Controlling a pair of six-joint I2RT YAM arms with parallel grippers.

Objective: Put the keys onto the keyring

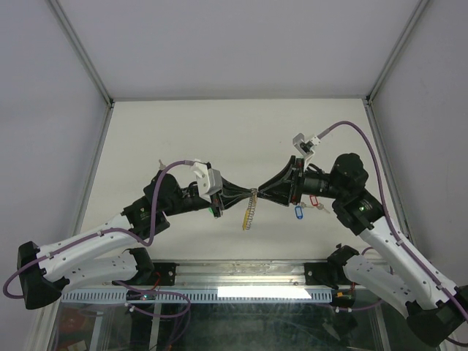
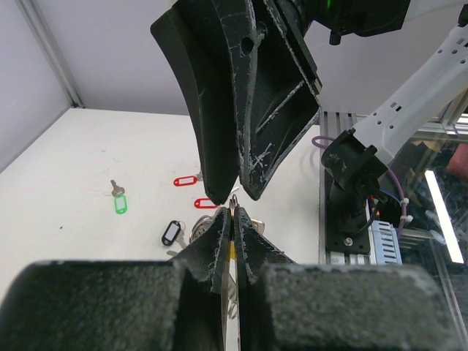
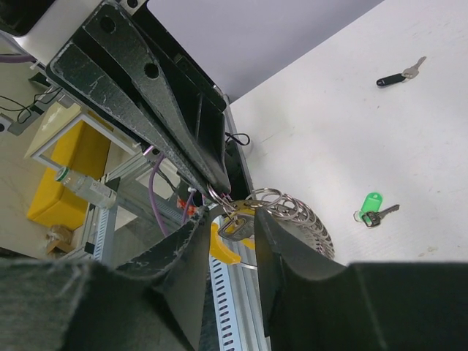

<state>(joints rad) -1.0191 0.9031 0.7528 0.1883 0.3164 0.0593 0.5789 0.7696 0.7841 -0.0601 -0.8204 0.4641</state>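
Note:
The keyring [image 1: 249,210], a coiled silver ring with a yellow segment, hangs in mid-air between the two arms. My left gripper [image 2: 234,216] is shut on the ring's top, its fingertips pressed flat together. My right gripper [image 3: 244,221] meets it tip to tip from the other side. Its fingers [image 3: 281,241] stand apart around a silver key head [image 3: 241,227] at the ring's [image 3: 296,212] end, with a sliver of gap on one side. Other keys lie on the table: a green tag [image 2: 120,202], red tags [image 2: 186,180], a black tag [image 2: 172,232] and a blue tag [image 1: 298,212].
The white table [image 1: 183,139] is walled by pale panels in a metal frame. A slotted rail [image 3: 230,307] and the arm bases [image 2: 355,219] run along the near edge. The black-tagged key [image 3: 395,77] lies far out on the table.

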